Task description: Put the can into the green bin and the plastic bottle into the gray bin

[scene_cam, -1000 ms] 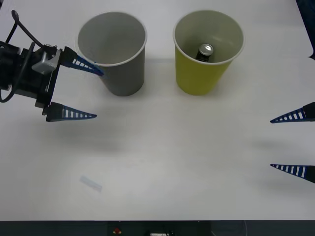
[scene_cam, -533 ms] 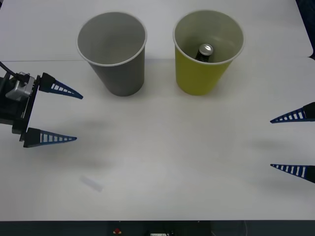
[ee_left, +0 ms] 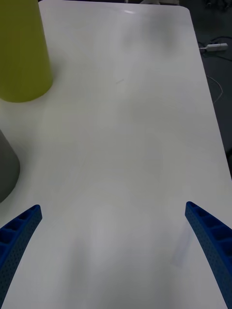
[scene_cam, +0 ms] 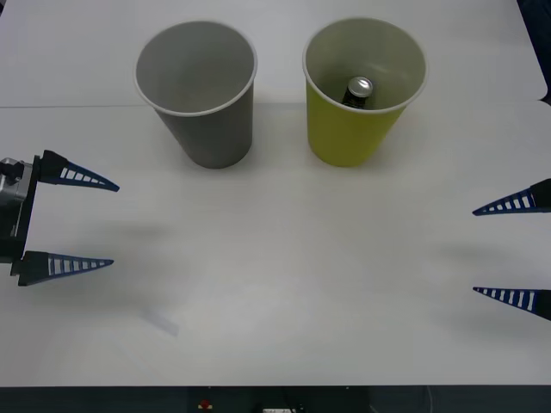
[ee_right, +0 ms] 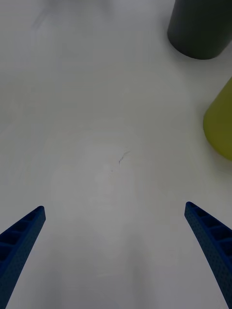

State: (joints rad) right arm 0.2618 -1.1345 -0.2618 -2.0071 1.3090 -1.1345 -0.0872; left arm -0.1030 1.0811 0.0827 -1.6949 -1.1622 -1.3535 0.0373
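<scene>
The green bin (scene_cam: pixel 353 138) stands upright at the back right of the table, with the can (scene_cam: pixel 360 88) inside it, silver top up. To its left stands the gray bin (scene_cam: pixel 211 133), also upright, and I see only its pale inside. The plastic bottle is out of view. My left gripper (scene_cam: pixel 114 224) is open and holds nothing, near the table's left edge, well in front of and left of the gray bin. At the right edge my right gripper (scene_cam: pixel 473 251) is open too, with nothing between its fingers. The left wrist view has the green bin (ee_left: pixel 21 48) and gray bin (ee_left: pixel 6 169) off to one side.
A small faint translucent strip (scene_cam: pixel 160 321) lies on the white table (scene_cam: pixel 293 258) near the front left. The right wrist view looks across bare table toward the gray bin (ee_right: pixel 200 26) and the green bin (ee_right: pixel 220 125). The table's rounded far edge (ee_left: pixel 186 12) shows in the left wrist view.
My left gripper has drawn back from beside the gray bin toward the left edge and the front, staying open. The right gripper, both bins and the can have not moved.
</scene>
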